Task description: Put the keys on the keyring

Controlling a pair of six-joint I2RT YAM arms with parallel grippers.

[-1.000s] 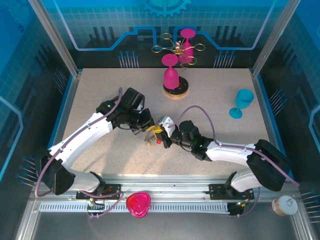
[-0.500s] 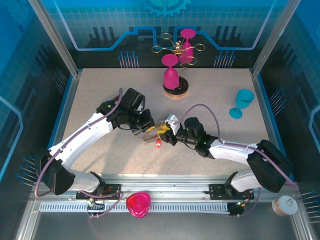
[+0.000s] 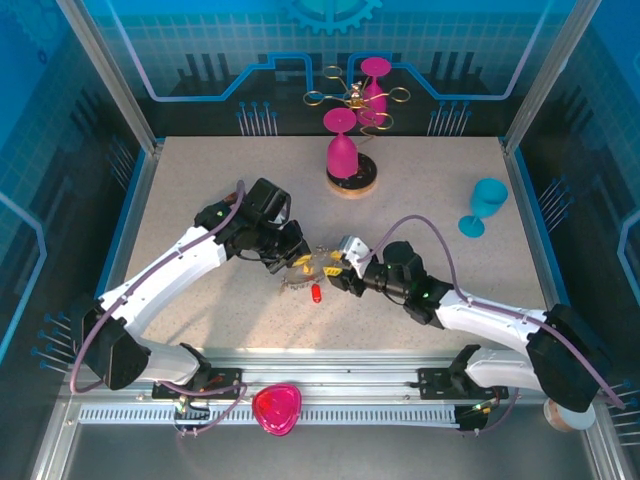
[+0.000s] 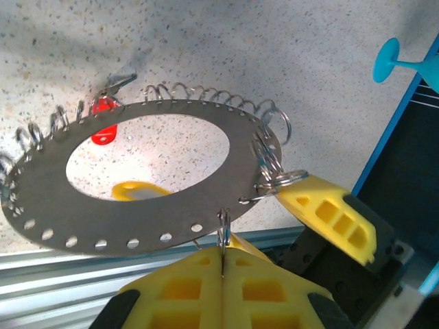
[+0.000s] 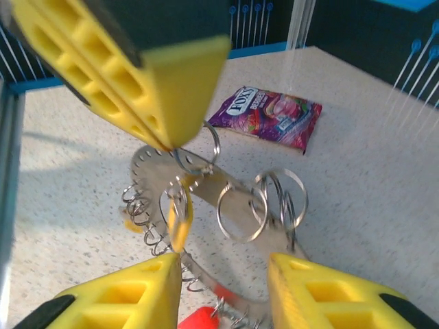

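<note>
Above table (image 3: 430, 200), keyring (image 4: 192, 205) edge pinched in left claw (image 4: 221, 257) (right claw (image 5: 225, 264) parted).

Left arm (image 3: 170, 270), right arm (image 3: 490, 320): white shells, black joints, purple cables (image 3: 420, 225) looped alongside. Fingers (image 4: 185, 288) yellow, moulded square pockets, black housings behind.

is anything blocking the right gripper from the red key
Nothing solid that shows: the red key hangs from the keyring right by the open right gripper. The keyring, pinched by the left gripper, hangs close by, its wire loops crowding the spot.
</note>
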